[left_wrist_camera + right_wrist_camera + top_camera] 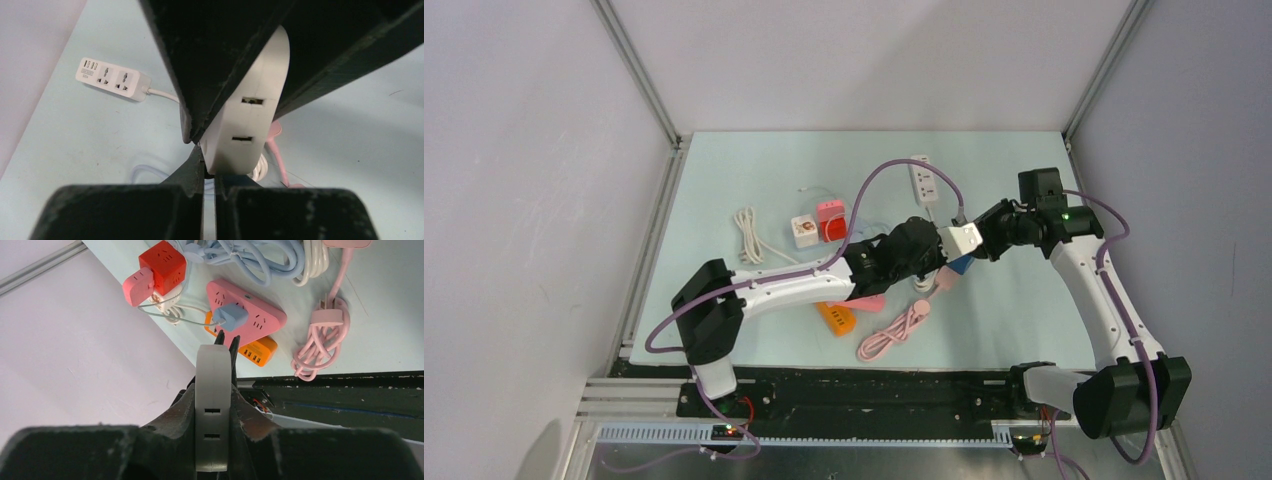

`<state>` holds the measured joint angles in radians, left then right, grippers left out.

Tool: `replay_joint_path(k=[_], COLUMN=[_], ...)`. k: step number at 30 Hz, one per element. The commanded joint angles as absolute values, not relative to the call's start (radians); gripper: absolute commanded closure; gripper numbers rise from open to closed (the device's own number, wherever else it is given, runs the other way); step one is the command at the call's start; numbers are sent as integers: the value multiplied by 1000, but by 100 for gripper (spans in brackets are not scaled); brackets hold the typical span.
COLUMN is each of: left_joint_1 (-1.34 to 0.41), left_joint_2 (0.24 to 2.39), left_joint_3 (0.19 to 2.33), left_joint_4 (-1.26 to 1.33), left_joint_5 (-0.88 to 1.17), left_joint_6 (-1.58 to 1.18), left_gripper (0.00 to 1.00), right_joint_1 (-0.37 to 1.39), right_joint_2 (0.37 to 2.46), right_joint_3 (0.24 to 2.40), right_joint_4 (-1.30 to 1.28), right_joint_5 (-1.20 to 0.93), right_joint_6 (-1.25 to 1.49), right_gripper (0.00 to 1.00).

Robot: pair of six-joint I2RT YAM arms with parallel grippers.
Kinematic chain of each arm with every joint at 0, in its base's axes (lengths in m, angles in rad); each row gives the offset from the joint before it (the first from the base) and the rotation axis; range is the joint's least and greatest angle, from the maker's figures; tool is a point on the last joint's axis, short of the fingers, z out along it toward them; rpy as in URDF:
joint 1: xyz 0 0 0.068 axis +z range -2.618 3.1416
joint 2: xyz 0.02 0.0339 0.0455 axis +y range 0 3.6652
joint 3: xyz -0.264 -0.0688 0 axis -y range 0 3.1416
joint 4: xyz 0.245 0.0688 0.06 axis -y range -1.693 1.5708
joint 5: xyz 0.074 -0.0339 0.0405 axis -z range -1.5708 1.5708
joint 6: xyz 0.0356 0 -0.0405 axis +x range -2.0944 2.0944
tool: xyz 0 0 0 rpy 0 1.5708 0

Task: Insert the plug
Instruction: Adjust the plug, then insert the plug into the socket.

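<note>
A white plug (957, 240) with two slots in its side hangs above the middle of the mat. My right gripper (976, 238) is shut on it. In the right wrist view both fingers press its flat sides (213, 375), with the gripper (214, 387) centred on it. My left gripper (934, 246) meets it from the left. In the left wrist view that gripper (209, 170) is shut. Its tips sit against the lower end of the plug (245, 125), with only a thin gap between them. I cannot see whether anything thin is pinched there. The left fingertips (219, 340) show past the plug's far end.
A white power strip (924, 180) (112, 78) lies at the back. Below the grippers sit a pink triangular strip (247, 315) with a blue plug (232, 317) in it, an orange strip (836, 318), a coiled pink cable (894, 335) and a red cube (832, 228). A white cable (746, 232) lies at the left.
</note>
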<state>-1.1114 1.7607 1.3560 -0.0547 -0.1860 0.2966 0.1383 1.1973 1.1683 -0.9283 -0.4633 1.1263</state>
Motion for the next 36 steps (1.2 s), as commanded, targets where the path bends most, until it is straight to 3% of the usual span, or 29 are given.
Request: replay_joint_path(k=[1,4,7,9,13,15,23,27,28,31,36], left_joint_1=[-1106,-1106,-1106,-1106,-1090,-1077,-974,-899,-881,-838,-807], left_joint_2=[1730,1727,1721,1712,1695,1674,1578,1575,1593,1650,1808], left_joint_3=[1414,1417,1408,1387,1331,1302,1224,1224,1233,1302,1439], left_joint_4=[6,6,8,14,36,37,50,63,65,61,9], left_joint_5=[-238,-242,-241,-242,-271,-258,-141,-2,23,136,246], left_joint_6=[279,256,250,249,185,141,-105,-276,-300,-390,-462], left_gripper=[100,99,88,76,35,29,24,3,1,0,13], right_joint_1=[150,150,143,124,86,80,75,105,110,159,221], right_joint_2=[1193,1189,1183,1174,1154,1154,1188,1222,1231,1306,1441], right_joint_3=[1185,1165,1158,1158,1157,1157,1174,1199,1205,1258,1367], right_joint_4=[-925,-899,-896,-903,-887,-894,-884,-883,-886,-929,-1026], right_joint_5=[-490,-510,-494,-470,-432,-406,-232,-134,-121,-21,142], right_joint_6=[1122,1131,1119,1105,1084,1068,937,878,868,833,825], right_gripper=[81,98,100,100,100,100,100,100,100,100,100])
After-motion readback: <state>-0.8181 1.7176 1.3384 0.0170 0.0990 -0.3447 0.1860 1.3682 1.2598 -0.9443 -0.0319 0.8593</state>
